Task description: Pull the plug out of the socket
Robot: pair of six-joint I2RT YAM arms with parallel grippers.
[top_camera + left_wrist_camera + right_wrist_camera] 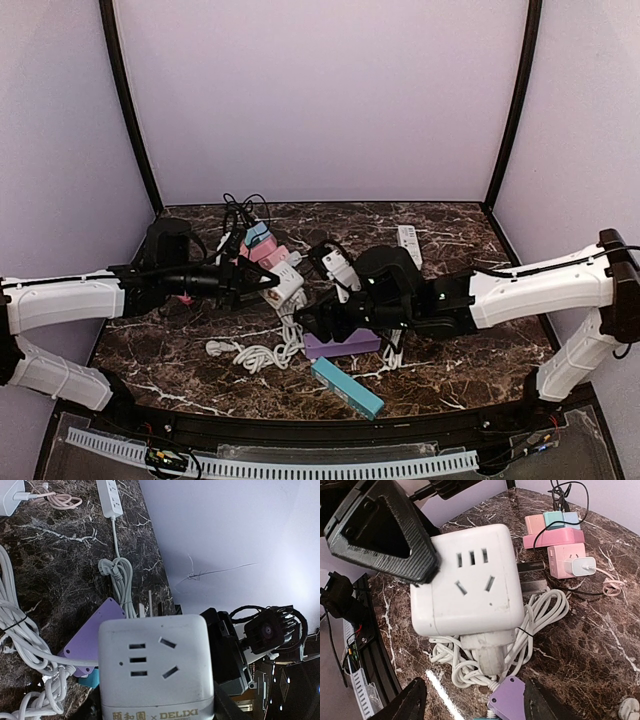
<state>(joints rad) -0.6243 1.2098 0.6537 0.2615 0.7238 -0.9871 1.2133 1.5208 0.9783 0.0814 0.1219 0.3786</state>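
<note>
With the socket pinched by the left hand, the plug should be clamped squarely by the spread right hand.

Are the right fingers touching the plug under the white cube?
Apart. Right wrist view: the plug under the cube sits between the right fingers, with cable showing in the gap on either side.

One legible marking found. White cube socket, left wrist view: gold print along the lower face, three Chinese characters, a cross sign, then "DELIXI". Top external and right wrist views: no lettering, number or sign can be read on any item.
</note>
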